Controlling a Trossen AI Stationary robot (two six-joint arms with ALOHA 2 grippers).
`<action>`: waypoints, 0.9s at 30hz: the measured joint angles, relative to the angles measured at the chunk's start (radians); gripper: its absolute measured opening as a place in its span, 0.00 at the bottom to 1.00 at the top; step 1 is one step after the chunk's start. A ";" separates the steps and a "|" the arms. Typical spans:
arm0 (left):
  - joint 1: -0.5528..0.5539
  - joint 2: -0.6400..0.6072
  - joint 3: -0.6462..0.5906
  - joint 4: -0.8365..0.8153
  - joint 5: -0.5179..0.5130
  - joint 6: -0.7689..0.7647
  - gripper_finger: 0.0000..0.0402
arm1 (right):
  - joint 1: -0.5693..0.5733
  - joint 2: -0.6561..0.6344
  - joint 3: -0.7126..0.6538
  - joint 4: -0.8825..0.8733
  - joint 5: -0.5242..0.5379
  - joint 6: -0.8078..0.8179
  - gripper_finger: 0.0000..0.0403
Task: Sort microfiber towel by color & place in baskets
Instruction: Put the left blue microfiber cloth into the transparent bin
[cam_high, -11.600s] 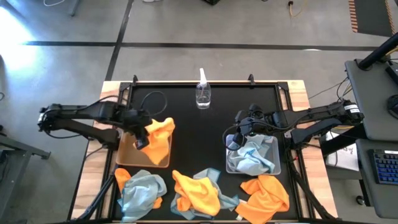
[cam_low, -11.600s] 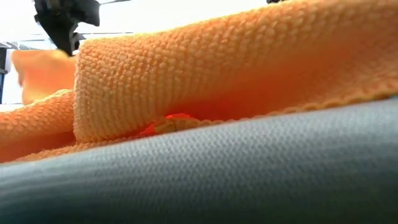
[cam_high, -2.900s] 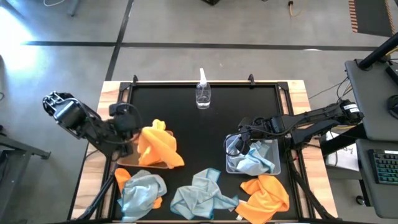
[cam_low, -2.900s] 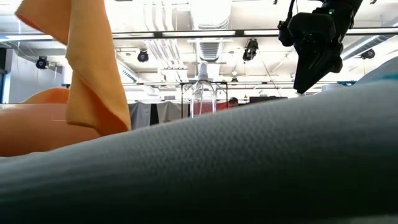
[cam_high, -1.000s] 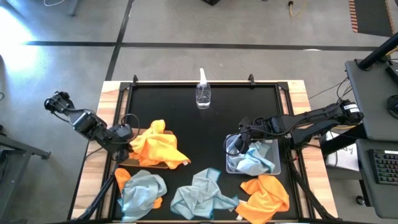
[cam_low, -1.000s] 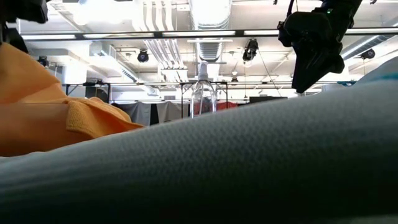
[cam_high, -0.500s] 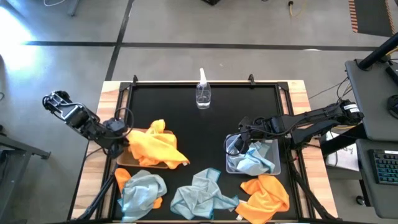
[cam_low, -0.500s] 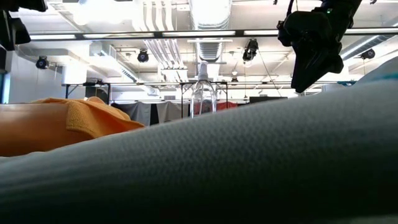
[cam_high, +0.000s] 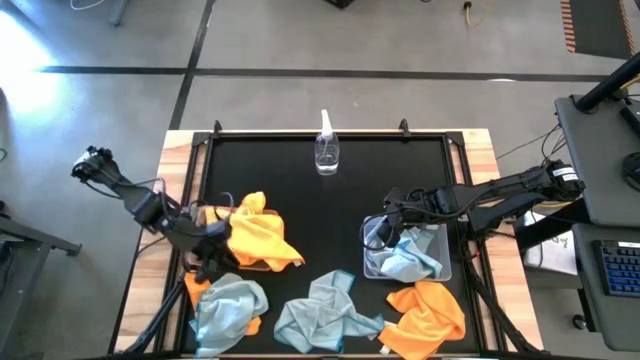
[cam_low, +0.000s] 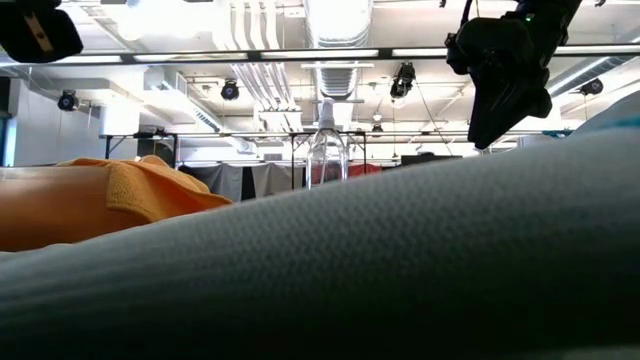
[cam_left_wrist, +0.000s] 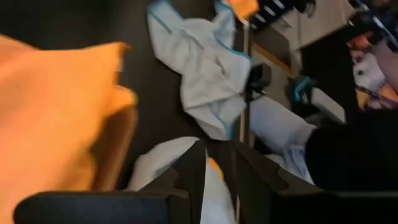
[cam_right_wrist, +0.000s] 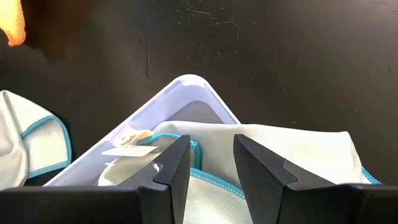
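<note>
On the black surface (cam_high: 330, 210), the brown basket (cam_high: 203, 255) at the left side holds a heap of orange towels (cam_high: 255, 238) that spills over its near rim. Just beside that basket's near left corner hangs the left gripper (cam_high: 207, 266), over the gap between the basket and a blue-grey towel (cam_high: 230, 310) with a bit of orange tucked at its edge; its jaws stand a narrow gap apart with nothing between them, as the left wrist view shows. At the right side, the clear plastic basket (cam_high: 441, 268) holds blue-grey towels (cam_high: 405, 255), and the right gripper (cam_high: 384, 232) hovers over that basket's far left corner, its jaws moderately apart and empty, the white corner of the basket (cam_right_wrist: 186, 87) showing beyond them. Another blue-grey towel (cam_high: 325, 315) lies crumpled at the near middle of the surface, and a loose orange towel (cam_high: 428, 312) lies just in front of the clear basket. A clear spray bottle (cam_high: 326, 148) stands upright at the far middle edge.
</note>
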 joint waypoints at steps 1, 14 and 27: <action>0.000 0.022 -0.005 0.028 0.018 0.008 0.16 | 0.000 0.000 0.000 0.003 0.000 0.000 0.29; -0.038 0.297 0.013 0.042 0.084 0.070 0.16 | 0.114 0.000 0.000 0.188 -0.004 -0.011 0.29; -0.142 0.447 0.151 0.119 0.069 0.342 0.16 | 0.264 0.000 0.000 0.593 0.000 -0.105 0.29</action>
